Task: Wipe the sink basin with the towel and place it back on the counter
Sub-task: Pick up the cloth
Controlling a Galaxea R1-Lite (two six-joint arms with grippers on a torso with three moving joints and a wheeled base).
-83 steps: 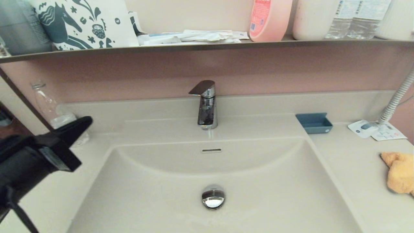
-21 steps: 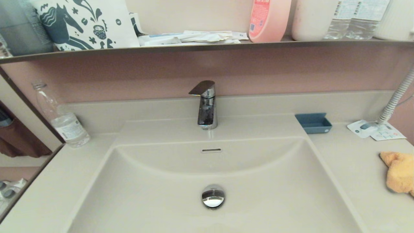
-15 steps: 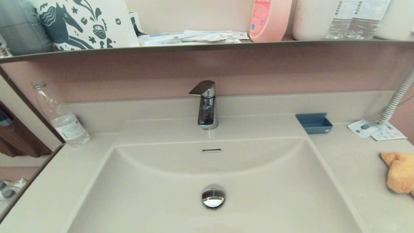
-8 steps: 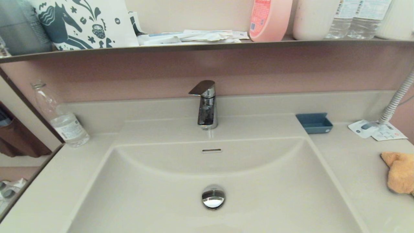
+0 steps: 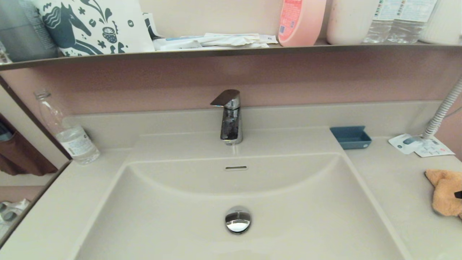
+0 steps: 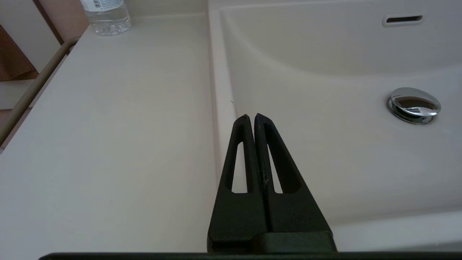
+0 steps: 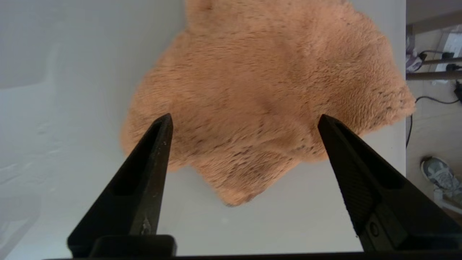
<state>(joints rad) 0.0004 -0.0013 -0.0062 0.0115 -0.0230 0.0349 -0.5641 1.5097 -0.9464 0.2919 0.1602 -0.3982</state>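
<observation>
The orange-yellow towel (image 5: pixel 444 193) lies bunched on the counter (image 5: pixel 389 180) at the far right, beside the sink basin (image 5: pixel 173 216) with its chrome drain plug (image 5: pixel 238 219). My right gripper (image 7: pixel 244 117) hangs open just above the towel (image 7: pixel 267 83), one finger over each side of its near corner, gripping nothing. Only a black fingertip (image 5: pixel 459 195) of it shows in the head view. My left gripper (image 6: pixel 251 117) is shut and empty, over the basin's left rim (image 6: pixel 216 90) near the front, out of the head view.
The chrome faucet (image 5: pixel 230 117) stands behind the basin. A blue soap dish (image 5: pixel 351 137), white leaflets (image 5: pixel 420 145) and a ribbed hose (image 5: pixel 442 112) sit behind the towel. A water bottle (image 5: pixel 68 133) stands at the back left. The dark shelf (image 5: pixel 231 52) above carries bottles and papers.
The left arm, in the head view 5.5 s ago, has drawn back out of it. A black fingertip of the right gripper has just appeared at the towel's right edge.
</observation>
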